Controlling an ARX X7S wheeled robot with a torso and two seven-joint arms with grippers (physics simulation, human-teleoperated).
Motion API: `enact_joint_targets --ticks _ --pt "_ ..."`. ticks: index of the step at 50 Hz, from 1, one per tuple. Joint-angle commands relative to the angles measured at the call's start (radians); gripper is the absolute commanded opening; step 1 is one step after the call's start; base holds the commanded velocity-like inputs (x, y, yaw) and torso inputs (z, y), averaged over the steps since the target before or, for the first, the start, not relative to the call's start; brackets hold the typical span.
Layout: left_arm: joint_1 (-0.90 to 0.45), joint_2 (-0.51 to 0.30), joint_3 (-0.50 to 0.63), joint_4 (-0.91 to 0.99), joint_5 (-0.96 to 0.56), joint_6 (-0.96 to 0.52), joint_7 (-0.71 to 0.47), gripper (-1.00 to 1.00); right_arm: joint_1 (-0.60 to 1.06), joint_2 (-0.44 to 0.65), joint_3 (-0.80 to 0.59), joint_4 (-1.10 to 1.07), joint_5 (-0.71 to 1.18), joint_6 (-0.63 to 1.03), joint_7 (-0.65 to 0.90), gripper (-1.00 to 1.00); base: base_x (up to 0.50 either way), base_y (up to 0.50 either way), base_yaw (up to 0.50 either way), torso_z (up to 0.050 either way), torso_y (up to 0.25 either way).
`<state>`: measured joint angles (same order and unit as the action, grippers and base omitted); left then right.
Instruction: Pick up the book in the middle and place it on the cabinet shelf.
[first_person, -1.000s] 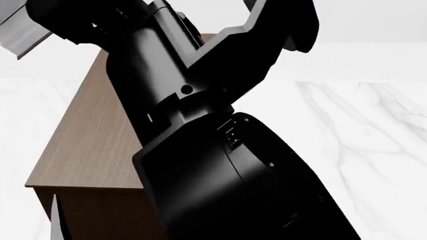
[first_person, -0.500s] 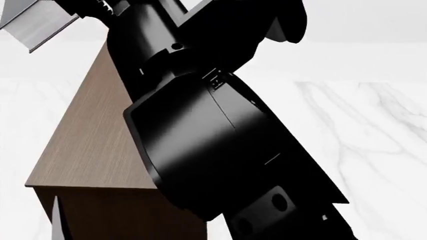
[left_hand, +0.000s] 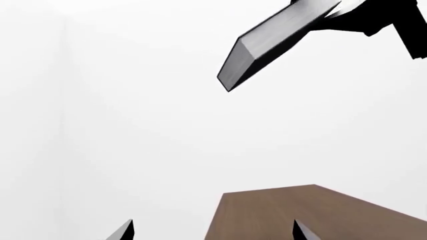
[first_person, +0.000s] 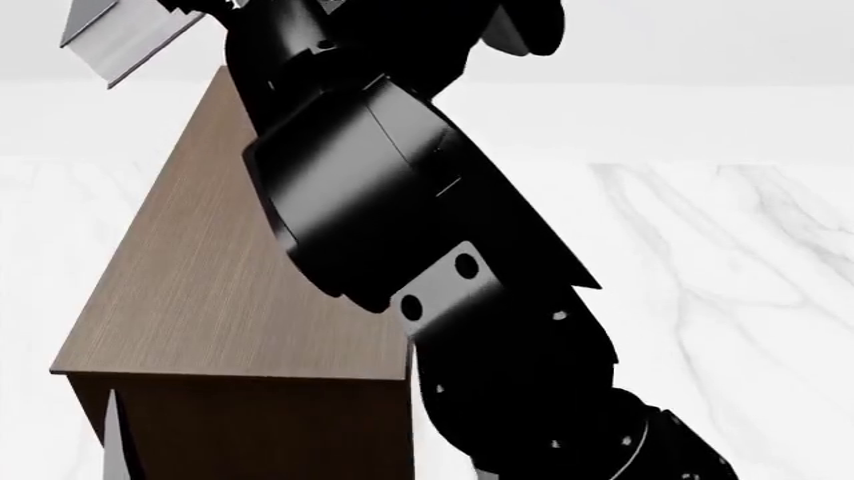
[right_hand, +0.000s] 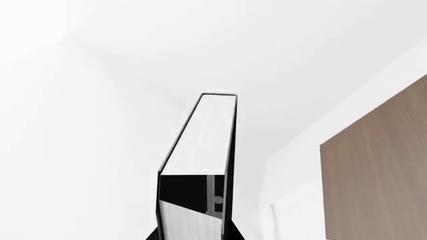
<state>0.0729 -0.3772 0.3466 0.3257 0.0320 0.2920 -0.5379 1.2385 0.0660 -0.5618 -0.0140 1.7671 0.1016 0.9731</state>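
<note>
The book (right_hand: 203, 145), dark-covered with white page edges, is gripped at one end by my right gripper (right_hand: 193, 235), which is shut on it. In the head view the book (first_person: 114, 35) hangs in the air at the top left, above the far end of the cabinet shelf (first_person: 200, 280). The black right arm (first_person: 400, 230) crosses the middle of that view. The left wrist view shows the book (left_hand: 267, 45) high above the cabinet top (left_hand: 300, 215). My left gripper (left_hand: 212, 235) is open and empty, low beside the cabinet.
The cabinet's dark front face (first_person: 254, 430) shows at the bottom of the head view. White marble floor (first_person: 721, 250) spreads to the right, with a plain white wall (first_person: 721, 40) behind. One left fingertip (first_person: 118, 440) shows at the bottom left.
My right arm has reached farther out over the cabinet. The book has shifted up and to the right in the head view. The cabinet has not moved.
</note>
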Motion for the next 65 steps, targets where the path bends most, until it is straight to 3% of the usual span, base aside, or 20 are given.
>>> enact_joint_targets --ticks 1,65 --pt "0.003 0.013 -0.017 0.001 0.004 0.008 0.020 1.00 0.027 -0.015 0.001 0.075 -0.056 -0.008 -0.088 -1.00 0.00 0.00 0.00 0.000 0.000" --pt "0.001 0.002 -0.001 -0.025 -0.015 0.028 0.011 1.00 0.003 -0.001 -0.136 0.143 -0.014 -0.061 -0.077 -1.00 0.00 0.00 0.00 0.000 0.001"
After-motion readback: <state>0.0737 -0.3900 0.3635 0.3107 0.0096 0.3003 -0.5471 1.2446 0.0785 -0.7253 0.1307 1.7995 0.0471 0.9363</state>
